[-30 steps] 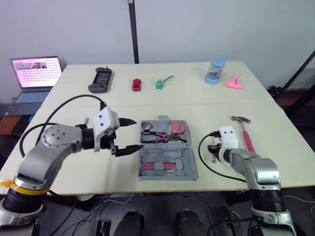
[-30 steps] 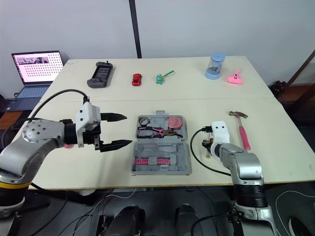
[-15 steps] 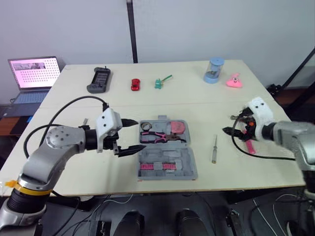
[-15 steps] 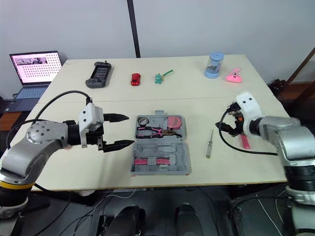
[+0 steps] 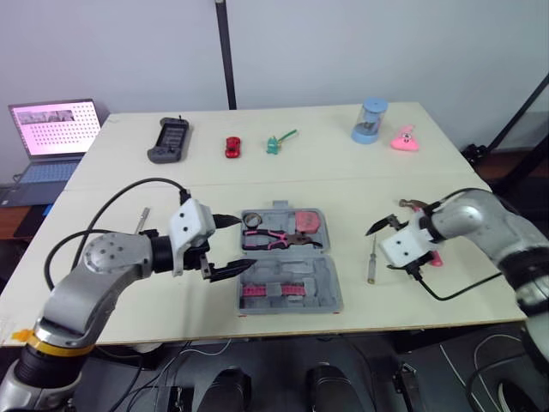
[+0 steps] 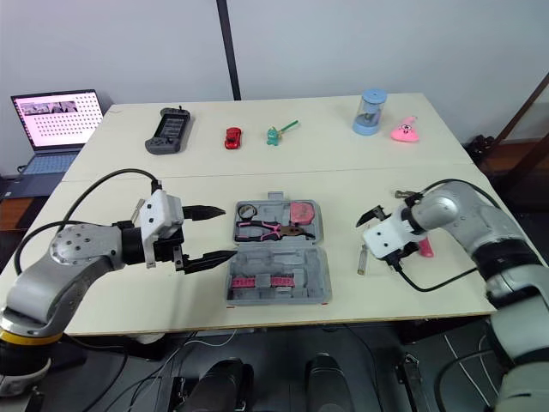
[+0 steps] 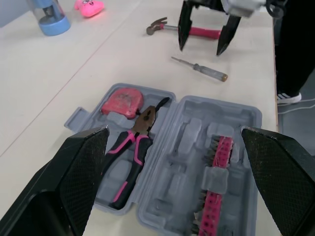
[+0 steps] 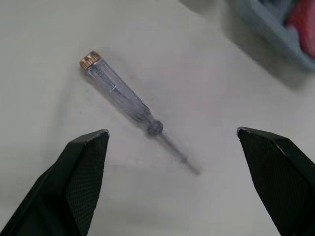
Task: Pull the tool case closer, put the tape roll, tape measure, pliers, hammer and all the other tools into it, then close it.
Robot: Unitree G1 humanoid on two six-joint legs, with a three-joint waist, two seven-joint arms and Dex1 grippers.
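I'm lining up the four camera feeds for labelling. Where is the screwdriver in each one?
Left eye view: screwdriver on the table, just right of the tool case.
Right eye view: screwdriver in the same spot, right of the case.
Left wrist view: screwdriver between the case and the right pincer.
Right wrist view: screwdriver between that pincer's open fingers.
Shared landmark: the grey tool case.

Left pincer (image 5: 243, 243) wide open, pointing rightward; right pincer (image 7: 202, 48) wide open, pointing downward.
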